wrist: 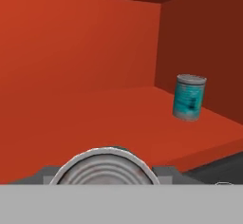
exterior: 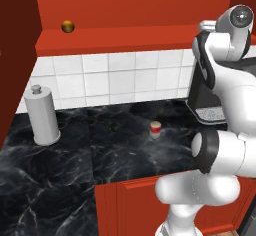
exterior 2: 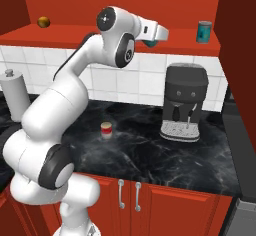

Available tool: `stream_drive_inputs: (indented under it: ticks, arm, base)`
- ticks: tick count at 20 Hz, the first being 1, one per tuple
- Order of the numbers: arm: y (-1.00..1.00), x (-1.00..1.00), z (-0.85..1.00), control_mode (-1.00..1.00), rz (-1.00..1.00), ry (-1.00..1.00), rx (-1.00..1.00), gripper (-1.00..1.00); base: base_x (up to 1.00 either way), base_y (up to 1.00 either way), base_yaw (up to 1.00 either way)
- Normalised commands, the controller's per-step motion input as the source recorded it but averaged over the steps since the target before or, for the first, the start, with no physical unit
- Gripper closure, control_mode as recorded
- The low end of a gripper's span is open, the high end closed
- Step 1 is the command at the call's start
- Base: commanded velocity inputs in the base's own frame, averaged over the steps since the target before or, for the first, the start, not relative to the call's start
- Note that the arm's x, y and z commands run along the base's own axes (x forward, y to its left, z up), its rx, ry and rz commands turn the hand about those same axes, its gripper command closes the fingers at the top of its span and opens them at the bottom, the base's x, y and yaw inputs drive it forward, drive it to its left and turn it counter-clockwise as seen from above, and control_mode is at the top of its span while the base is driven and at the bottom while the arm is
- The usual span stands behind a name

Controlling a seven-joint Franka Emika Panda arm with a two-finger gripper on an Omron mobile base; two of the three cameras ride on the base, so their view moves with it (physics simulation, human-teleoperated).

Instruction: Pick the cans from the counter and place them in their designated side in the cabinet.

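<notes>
Left base view: we see one small red-bodied can with a cream top [exterior: 155, 129] standing on the glossy black marble counter [exterior: 60, 165], not yet picked. Right base view: the gripper [exterior 2: 152, 42] holds a teal can at the red-orange cabinet shelf [exterior 2: 75, 34], with another teal silver-topped can [exterior 2: 203, 31] standing far right. Hand view: jaws closed on the silver-lidded held can [wrist: 108, 167], so we judge placing is in hand; next it needs setting down near that teal can, then release.

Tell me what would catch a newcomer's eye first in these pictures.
The white arm reaching up to the red cabinet, its gripper shut on a teal can just over the shelf. A second teal can already stands at the shelf's right end. Below, one red can waits alone on the black counter.
</notes>
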Motion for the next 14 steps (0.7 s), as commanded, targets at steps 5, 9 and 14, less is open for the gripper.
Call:
stream_drive_inputs:
  ticks: [5, 9, 14]
  arm:
    - [-0.14, 0.18, 0.09, -1.00, 0.00, 0.01, 0.00, 1.00]
    - [-0.17, 0.20, 0.01, -1.00, 0.00, 0.03, 0.00, 1.00]
    - [-0.18, 0.24, 0.00, -1.00, -0.01, 0.08, 0.00, 1.00]
  base:
    - [0.00, 0.00, 0.00]
    - [0.00, 0.00, 0.00]
    - [0.00, 0.00, 0.00]
